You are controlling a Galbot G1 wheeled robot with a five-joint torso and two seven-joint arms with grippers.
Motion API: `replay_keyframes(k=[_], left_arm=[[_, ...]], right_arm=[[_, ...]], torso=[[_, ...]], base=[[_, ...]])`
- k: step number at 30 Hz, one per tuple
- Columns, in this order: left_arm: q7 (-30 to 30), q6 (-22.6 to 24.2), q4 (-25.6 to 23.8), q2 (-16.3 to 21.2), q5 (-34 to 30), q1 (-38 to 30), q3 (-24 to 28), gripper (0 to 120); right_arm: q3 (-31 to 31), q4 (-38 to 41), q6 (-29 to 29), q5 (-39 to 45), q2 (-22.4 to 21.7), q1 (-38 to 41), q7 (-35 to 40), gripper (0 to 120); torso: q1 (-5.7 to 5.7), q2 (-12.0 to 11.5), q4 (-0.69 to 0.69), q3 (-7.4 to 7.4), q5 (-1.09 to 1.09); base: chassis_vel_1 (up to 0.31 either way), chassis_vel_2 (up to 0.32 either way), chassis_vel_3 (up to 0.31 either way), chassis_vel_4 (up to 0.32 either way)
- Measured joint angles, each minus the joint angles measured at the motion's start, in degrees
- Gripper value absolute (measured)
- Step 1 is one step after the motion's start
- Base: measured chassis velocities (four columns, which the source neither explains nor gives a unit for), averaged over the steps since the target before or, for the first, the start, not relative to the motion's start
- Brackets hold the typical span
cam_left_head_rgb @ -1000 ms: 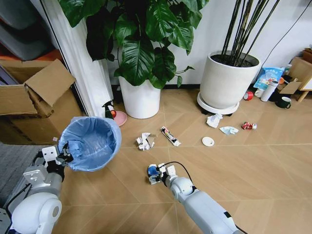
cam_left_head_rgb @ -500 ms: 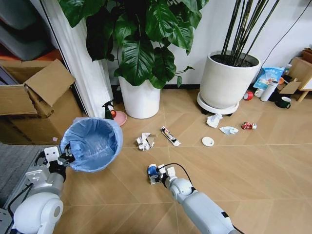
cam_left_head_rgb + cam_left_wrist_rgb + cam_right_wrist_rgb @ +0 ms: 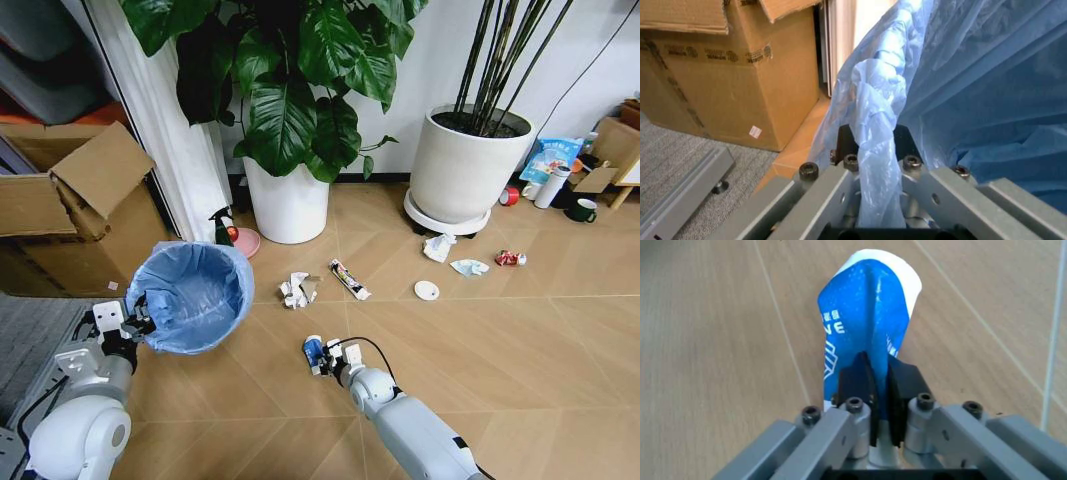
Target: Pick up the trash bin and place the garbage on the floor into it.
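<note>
left claw: clamped on the bag-lined rim of the trash bin, held above the floor; dark bin body hidden by the liner.
right claw: pinching a blue-white scrap low over the floor.
remaining garbage: lying near the plant pots.

A: What does the left gripper have?
B: Its jaws pinch the rim of the trash bin, crinkly light-blue bag bunched between the 2 dark pads.
A: And behind?
B: A brown cardboard box with open flaps, just beside grey carpet and a metal rail.
</note>
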Motion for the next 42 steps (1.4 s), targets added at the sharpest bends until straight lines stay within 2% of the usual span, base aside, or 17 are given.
replay_keyframes(k=[6,10,15,19,21,23,25,28,30,32,38,42], left_arm=[[0.0,0.1,0.0,0.4,-0.3,0.1,-0.3,0],[0.0,0.2,0.1,0.8,-0.6,0.1,-0.4,0],[-0.3,1.2,1.2,1.8,-1.6,-0.2,0.0,0],[-0.5,2.1,1.7,2.6,-2.5,-0.4,0.3,0],[-0.9,4.2,2.6,4.3,-4.3,-1.0,1.1,0],[-1.2,6.6,3.4,6.1,-6.2,-1.8,2.0,0],[-1.5,7.5,3.6,6.8,-7.4,-2.2,2.3,0],[-2.3,12.7,4.6,10.3,-14.2,-4.1,3.8,0],[-2.4,13.4,4.9,11.0,-15.4,-4.6,4.1,0],[-2.3,14.8,6.6,13.0,-17.7,-6.3,5.0,0],[-2.3,16.9,10.0,16.0,-22.0,-11.4,7.9,0],[-2.9,17.4,11.2,16.6,-23.5,-14.4,9.7,0]], right_arm=[[2.7,2.4,0.0,0.4,-0.4,-0.3,0.8,0],[6.0,7.1,-0.2,1.3,-1.6,-0.3,1.3,0],[11.1,18.8,-0.9,2.5,-4.2,0.9,1.8,0],[12.2,24.4,-2.0,4.1,-5.4,2.6,2.2,0],[12.3,32.1,-4.1,8.1,-7.1,5.9,3.0,0],[10.8,37.9,-5.8,12.5,-8.5,9.0,3.3,0],[10.1,39.5,-6.2,14.1,-8.9,10.0,3.4,0],[4.2,45.6,-8.1,22.1,-10.3,13.8,4.4,0],[2.7,46.4,-8.4,23.2,-10.5,14.4,4.6,0],[-2.9,48.5,-9.0,26.3,-10.7,16.2,5.3,0],[-14.4,48.5,-10.0,30.6,-8.6,19.3,7.7,0],[-17.6,46.5,-10.4,30.0,-7.3,19.9,8.3,0]], torso=[[0.00,0.0,-0.01,0.01,0.00],[0.00,0.0,-0.01,0.01,0.00],[0.00,0.0,-0.01,0.01,0.00],[0.00,0.0,-0.02,0.01,0.00],[0.00,0.0,-0.01,0.01,0.00],[0.00,0.0,0.00,0.01,-0.01],[0.00,0.0,0.00,0.01,-0.01],[0.00,0.0,-0.01,0.01,-0.01],[0.00,0.0,-0.01,0.01,-0.01],[0.00,0.0,-0.01,0.01,-0.02],[0.00,0.0,0.01,0.01,-0.02],[0.00,0.0,-0.02,0.01,-0.03]], base=[[0.000,0.000,0.000,0.000],[0.000,0.000,0.000,0.000],[0.000,0.000,0.000,0.000],[0.000,0.000,0.000,0.000],[0.000,0.000,0.000,0.000],[0.000,0.000,0.000,0.000],[0.000,0.000,0.000,0.000],[0.000,0.000,0.000,0.000],[0.000,0.000,0.000,0.000],[0.000,0.000,0.000,0.000],[0.000,0.000,0.000,0.000],[0.000,0.000,0.000,0.000]])
